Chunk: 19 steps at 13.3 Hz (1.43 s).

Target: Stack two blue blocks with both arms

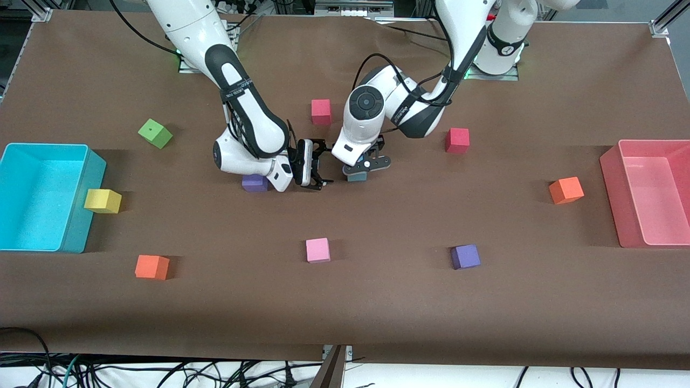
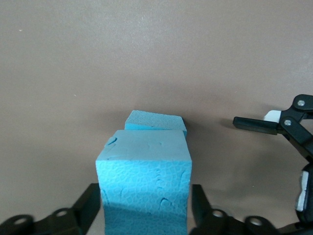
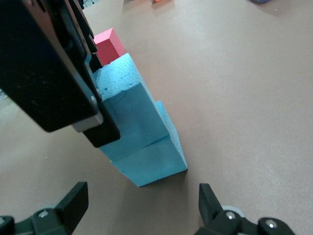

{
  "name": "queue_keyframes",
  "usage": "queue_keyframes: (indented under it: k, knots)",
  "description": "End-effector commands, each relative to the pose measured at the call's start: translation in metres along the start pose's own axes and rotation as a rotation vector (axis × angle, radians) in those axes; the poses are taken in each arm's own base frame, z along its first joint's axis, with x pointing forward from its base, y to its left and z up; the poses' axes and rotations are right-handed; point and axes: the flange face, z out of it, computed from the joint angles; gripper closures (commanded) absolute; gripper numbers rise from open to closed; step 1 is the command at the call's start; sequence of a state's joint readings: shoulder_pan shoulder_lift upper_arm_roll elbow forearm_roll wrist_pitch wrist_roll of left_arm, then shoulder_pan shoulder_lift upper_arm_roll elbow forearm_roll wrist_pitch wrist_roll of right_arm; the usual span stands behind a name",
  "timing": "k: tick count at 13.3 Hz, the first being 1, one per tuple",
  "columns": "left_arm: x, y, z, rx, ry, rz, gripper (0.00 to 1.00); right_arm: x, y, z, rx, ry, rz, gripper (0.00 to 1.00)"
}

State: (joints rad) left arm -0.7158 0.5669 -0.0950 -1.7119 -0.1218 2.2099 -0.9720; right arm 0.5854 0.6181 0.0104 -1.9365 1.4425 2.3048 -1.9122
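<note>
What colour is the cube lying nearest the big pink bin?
Orange: the orange cube sits beside the pink bin. It shows best in the front view.

A: What is concealed in the front view?
B: The blue blocks [image 1: 356, 175] are mostly covered by the left gripper [image 1: 368, 164]; only a sliver shows. A purple cube [image 1: 254, 184] is partly hidden under the right arm's wrist.

A: Anything cut off?
B: The pink bin [image 1: 647, 191] runs past the edge. In the left wrist view the lower block [image 2: 154, 120] is largely hidden by the upper block [image 2: 144, 176], whose base leaves the picture.
</note>
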Motion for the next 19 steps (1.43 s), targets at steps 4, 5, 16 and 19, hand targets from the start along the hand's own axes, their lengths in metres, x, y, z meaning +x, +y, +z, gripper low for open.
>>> queue_keyframes:
  k: [4,5,16,19]
  knots:
    - [0.015,-0.004,-0.049,-0.040,0.045,-0.010,0.00,-0.004,-0.001,-0.013,0.029,0.041,0.000,0.00]
    - [0.021,-0.014,-0.064,-0.047,0.051,-0.024,0.00,-0.004,0.000,-0.016,0.043,0.047,0.002,0.00]
    - [0.087,-0.236,-0.275,-0.049,0.050,0.032,0.00,0.028,0.032,-0.187,0.380,-0.328,0.048,0.00]
    - [0.107,-0.322,-0.311,0.004,0.059,0.161,0.00,0.044,0.030,-0.223,0.424,-0.468,0.125,0.00]
